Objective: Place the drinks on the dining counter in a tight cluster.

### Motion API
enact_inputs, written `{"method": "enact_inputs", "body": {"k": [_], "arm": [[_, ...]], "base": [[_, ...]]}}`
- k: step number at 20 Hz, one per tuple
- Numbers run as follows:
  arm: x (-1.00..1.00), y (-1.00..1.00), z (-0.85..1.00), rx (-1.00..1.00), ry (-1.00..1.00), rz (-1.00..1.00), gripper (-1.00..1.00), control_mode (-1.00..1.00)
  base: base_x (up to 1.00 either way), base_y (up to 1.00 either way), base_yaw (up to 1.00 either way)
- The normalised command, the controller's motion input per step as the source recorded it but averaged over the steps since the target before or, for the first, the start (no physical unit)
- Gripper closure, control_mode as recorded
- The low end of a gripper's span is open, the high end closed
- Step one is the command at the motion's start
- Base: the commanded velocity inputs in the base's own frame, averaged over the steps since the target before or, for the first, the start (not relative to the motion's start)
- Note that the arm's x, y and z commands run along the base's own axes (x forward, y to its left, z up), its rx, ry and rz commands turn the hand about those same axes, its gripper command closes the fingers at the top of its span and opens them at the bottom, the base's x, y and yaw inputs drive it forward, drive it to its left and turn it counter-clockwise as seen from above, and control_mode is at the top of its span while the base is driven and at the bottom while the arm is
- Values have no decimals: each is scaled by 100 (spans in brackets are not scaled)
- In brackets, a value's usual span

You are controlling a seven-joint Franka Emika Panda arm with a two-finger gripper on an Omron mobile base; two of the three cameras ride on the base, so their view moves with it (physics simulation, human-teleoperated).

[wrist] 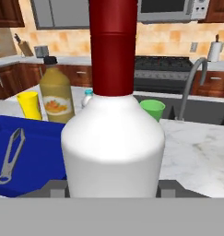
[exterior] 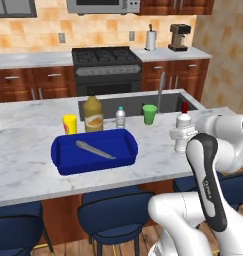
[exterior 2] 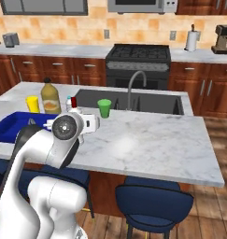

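Lying in the blue tray [exterior: 63, 155], a metal utensil [exterior: 94, 149].

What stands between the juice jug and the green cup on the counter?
The small water bottle stands between the juice jug and the green cup, apart from both; the left base view shows this.

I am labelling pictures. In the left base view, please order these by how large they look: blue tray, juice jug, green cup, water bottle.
1. Blue tray
2. Juice jug
3. Green cup and water bottle: they look nearly alike, so I leave them unranked.
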Motion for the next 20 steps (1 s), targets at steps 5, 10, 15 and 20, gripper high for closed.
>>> {"method": "enact_inputs", "body": {"k": [5, 10, 15, 20], "arm": [[0, 0, 0, 0, 0, 0, 100, 100], [0, 0, 0, 0, 0, 0, 100, 100], [0, 0, 0, 0, 0, 0, 100, 100], [0, 0, 0, 0, 0, 0, 100, 100]], "base": [[31, 36, 7], [26, 21, 3], [0, 4, 2], [0, 0, 1]]}}
